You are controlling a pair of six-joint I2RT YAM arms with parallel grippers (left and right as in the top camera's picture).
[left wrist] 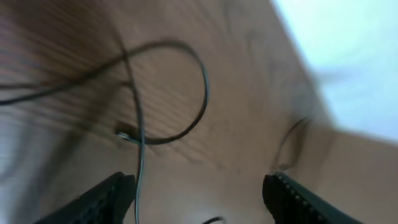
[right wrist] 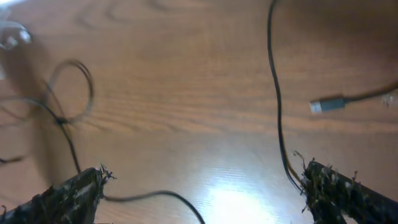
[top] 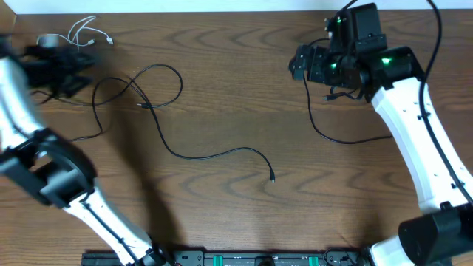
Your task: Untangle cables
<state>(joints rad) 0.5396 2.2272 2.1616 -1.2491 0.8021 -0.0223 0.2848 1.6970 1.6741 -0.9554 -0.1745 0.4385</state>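
**A:** How far along are you?

**B:** Partway, I judge. The white cord (top: 87,31) lies at ten o'clock on the table (top: 236,89). It is bunched in small curls and seems apart from the black ones. The second black cord (top: 325,129) sits at two o'clock beside my right arm, well apart from the rest.

**A:** So where is the trouble?

**B:** In the long black cord (top: 207,155). It runs from nine o'clock to just past the middle. Toward ten o'clock from the middle it curls round and crosses itself. I cannot tell whether that is a knot or only one strand lying over another.

**A:** And your claws?

**B:** My left claw (left wrist: 199,202) hangs near that crossing. Its jaws are spread with nothing gripped, and the cord passes just beside one finger. My right claw (right wrist: 202,193) is spread wide too, empty, above the wood near the second cord.

**A:** What is left?

**B:** Opening that curl and laying the long cord out plain. Perhaps loosening the white one too.
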